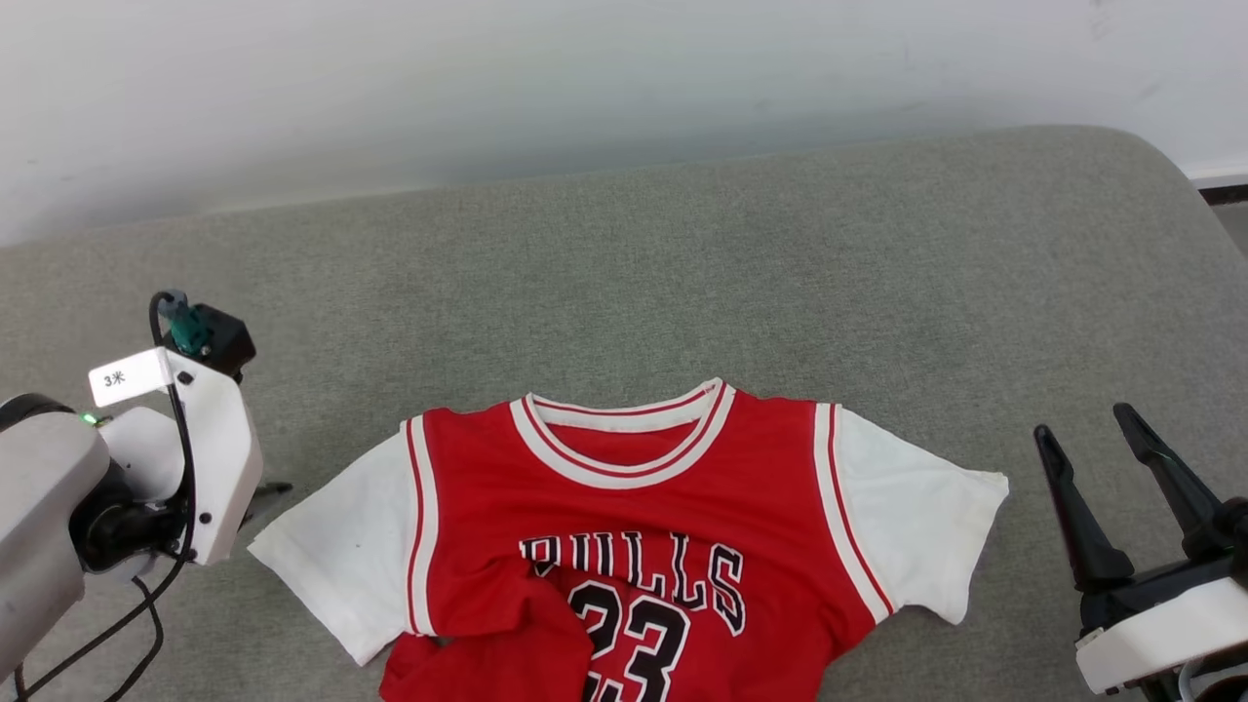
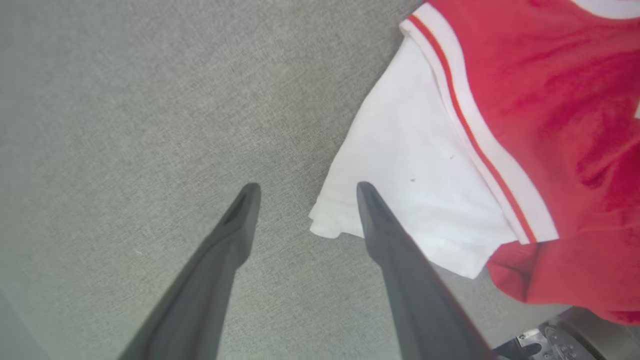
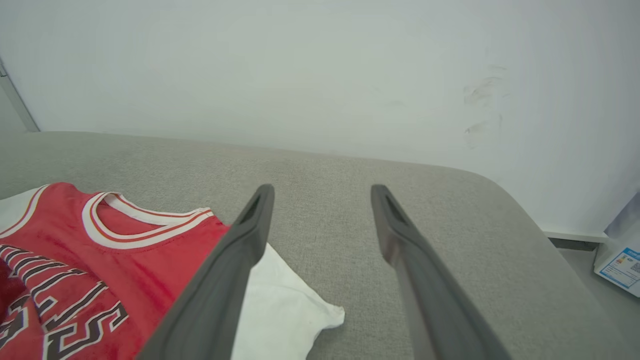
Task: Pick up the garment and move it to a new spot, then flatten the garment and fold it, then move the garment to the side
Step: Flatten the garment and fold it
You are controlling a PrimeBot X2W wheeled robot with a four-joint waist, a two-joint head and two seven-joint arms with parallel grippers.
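The garment [image 1: 624, 546] lies face up on the grey cushion [image 1: 682, 273], collar toward the wall, "BULLS" and "23" showing. A red flap of its lower hem [image 1: 507, 634] is folded up over the front at the lower left. My left gripper [image 2: 307, 186] hovers open over the cushion, and the white sleeve's corner [image 2: 325, 225] lies loose between its fingertips. In the head view, my left wrist housing [image 1: 210, 458] stands just left of that sleeve [image 1: 341, 546]. My right gripper [image 1: 1082, 421] is open and empty, right of the other sleeve [image 1: 916, 517].
A white wall [image 1: 585, 88] runs behind the cushion's far edge. The cushion rounds off at the right [image 3: 520, 200], with floor and a blue-labelled box [image 3: 620, 265] beyond. A black cable [image 1: 146, 604] hangs from my left arm.
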